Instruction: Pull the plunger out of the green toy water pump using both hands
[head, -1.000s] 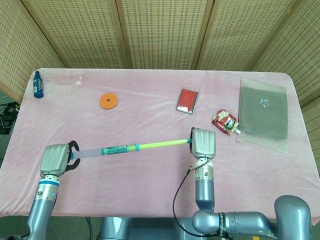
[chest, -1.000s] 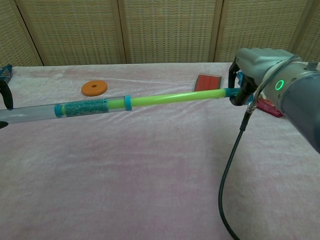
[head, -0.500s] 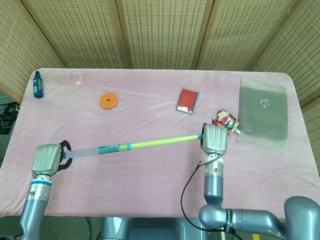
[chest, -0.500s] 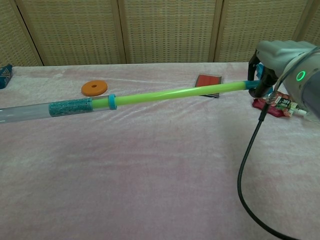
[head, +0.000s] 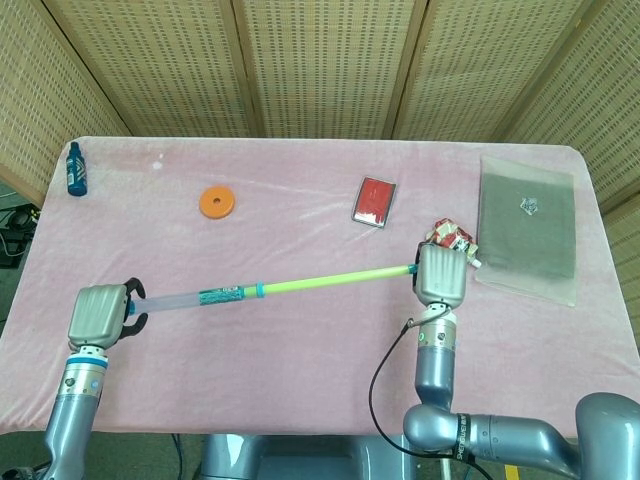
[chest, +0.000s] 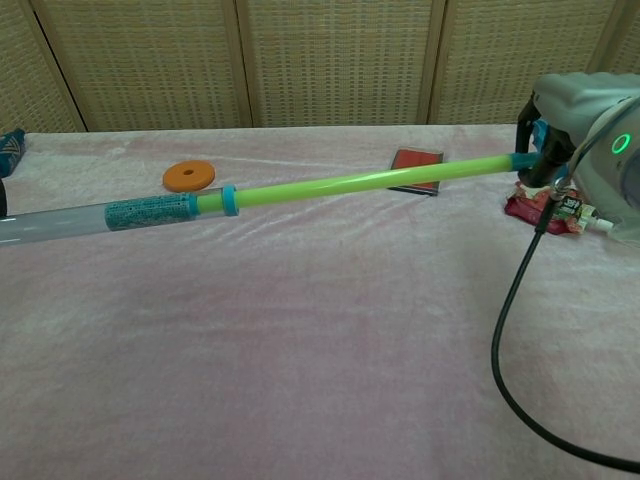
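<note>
Orange disc (head: 217, 203), red box (head: 374, 201), blue bottle (head: 75, 169), grey folder (head: 527, 226)

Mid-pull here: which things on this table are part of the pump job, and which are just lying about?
In the job:
green toy water pump, clear barrel held by left hand
plunger, held by right hand

Lying about:
orange disc
red card box
red snack pouch
blue bottle
clear plastic sleeve

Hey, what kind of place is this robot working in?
Probably an indoor test setup: a table with a pink cloth, woven screen panels behind it, and assorted props such as an orange disc.
</note>
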